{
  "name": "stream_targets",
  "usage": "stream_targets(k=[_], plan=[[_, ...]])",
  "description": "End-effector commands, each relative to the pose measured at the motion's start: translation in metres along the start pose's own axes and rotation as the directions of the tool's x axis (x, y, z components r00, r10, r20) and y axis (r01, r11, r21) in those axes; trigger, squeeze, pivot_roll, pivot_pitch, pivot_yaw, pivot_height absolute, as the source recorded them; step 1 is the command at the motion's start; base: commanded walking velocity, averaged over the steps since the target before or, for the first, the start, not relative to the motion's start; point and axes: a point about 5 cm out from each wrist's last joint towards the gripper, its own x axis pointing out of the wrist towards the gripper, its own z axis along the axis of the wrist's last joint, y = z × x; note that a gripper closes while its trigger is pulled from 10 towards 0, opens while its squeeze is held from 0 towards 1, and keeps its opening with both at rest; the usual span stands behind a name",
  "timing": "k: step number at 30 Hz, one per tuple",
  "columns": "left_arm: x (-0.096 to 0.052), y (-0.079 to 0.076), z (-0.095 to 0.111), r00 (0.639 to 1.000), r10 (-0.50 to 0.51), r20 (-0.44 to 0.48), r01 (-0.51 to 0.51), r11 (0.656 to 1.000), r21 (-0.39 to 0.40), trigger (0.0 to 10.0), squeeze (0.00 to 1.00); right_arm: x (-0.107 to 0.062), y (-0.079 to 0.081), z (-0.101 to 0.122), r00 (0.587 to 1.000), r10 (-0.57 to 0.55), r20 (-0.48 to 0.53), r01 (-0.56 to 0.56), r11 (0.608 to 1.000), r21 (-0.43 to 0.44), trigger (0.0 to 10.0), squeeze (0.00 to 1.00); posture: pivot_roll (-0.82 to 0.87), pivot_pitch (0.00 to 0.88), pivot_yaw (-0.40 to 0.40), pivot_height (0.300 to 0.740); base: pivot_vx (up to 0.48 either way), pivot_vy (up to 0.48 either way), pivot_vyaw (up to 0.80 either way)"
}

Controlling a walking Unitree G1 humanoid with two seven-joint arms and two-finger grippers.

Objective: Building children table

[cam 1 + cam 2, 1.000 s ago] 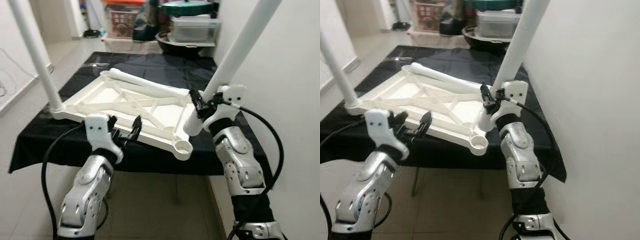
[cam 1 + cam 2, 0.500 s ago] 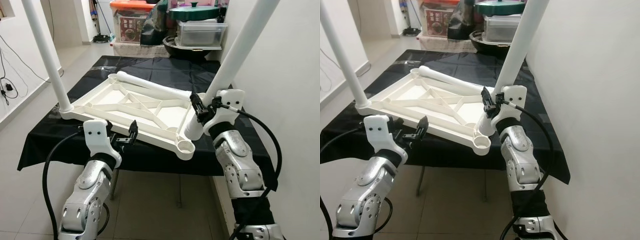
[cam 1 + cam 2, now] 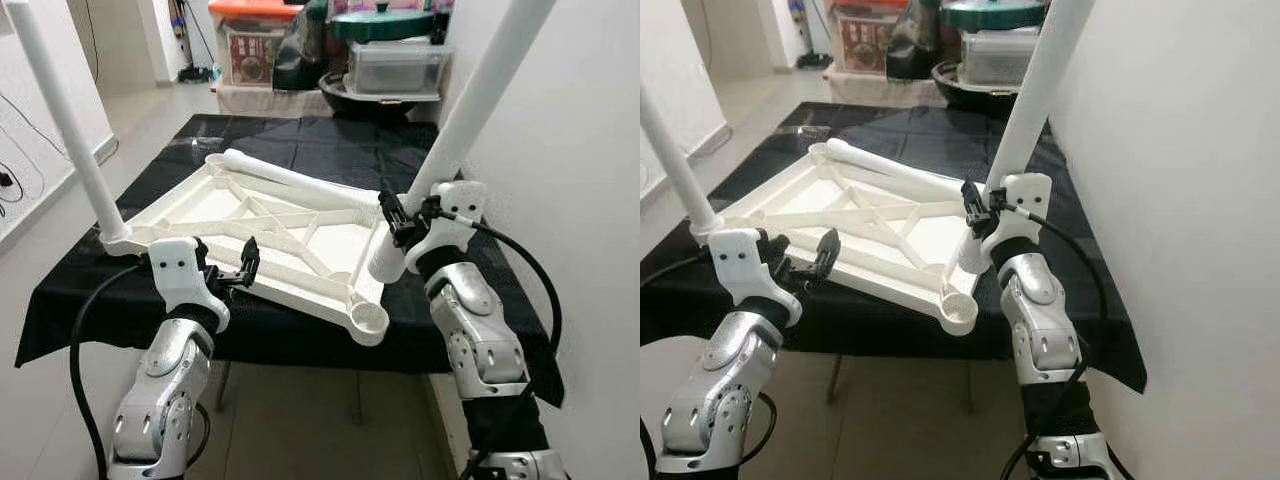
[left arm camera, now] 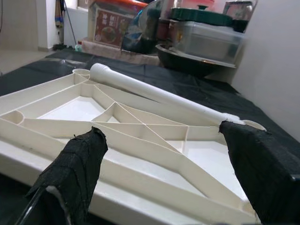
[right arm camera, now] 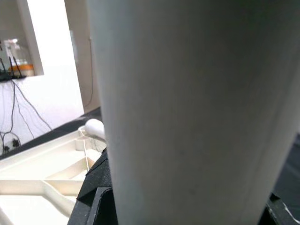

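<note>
A white plastic table top lies upside down on a black-covered table. One white leg stands upright in its near left corner. My right gripper is shut on a second upright leg at the right corner, which looms close in the right wrist view. A loose leg lies across the top's far side. The near right corner socket is empty. My left gripper is open just in front of the top's near rim, its fingers spread wide.
Storage boxes and a lidded pot are stacked behind the table. A white wall runs close along the right side. Tiled floor lies below the front edge and to the left.
The head view has shifted a little. My left gripper has drifted leftward along the table top's front rim and stays open. The right gripper still holds the upright leg.
</note>
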Motion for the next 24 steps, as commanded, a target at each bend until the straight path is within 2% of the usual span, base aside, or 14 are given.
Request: stream_targets(k=[1,15,24], plan=[[-0.0006,0.0016,-0.0042,1.0,0.007,-0.025,-0.008,1.0,-0.011,10.0,0.0,-0.0015,-0.0001,-0.0012,1.0,-0.004,0.003,0.004,1.0,0.002,10.0,0.0,0.06,0.038,-0.036,0.74,0.0,0.0,0.0],[0.0021,-0.0011,-0.0024,1.0,-0.002,-0.02,0.002,1.0,0.025,10.0,0.0,-0.0012,0.0,-0.0008,1.0,-0.003,0.007,0.003,1.0,0.008,10.0,0.0,0.06,0.037,-0.035,0.74,0.0,0.0,0.0],[0.0018,-0.0011,-0.0043,1.0,-0.007,-0.03,0.008,1.0,0.023,10.0,0.0,-0.0006,0.0003,-0.0007,1.0,-0.004,0.008,0.003,1.0,0.01,10.0,0.0,0.06,0.037,-0.034,0.74,0.262,0.0,0.0]])
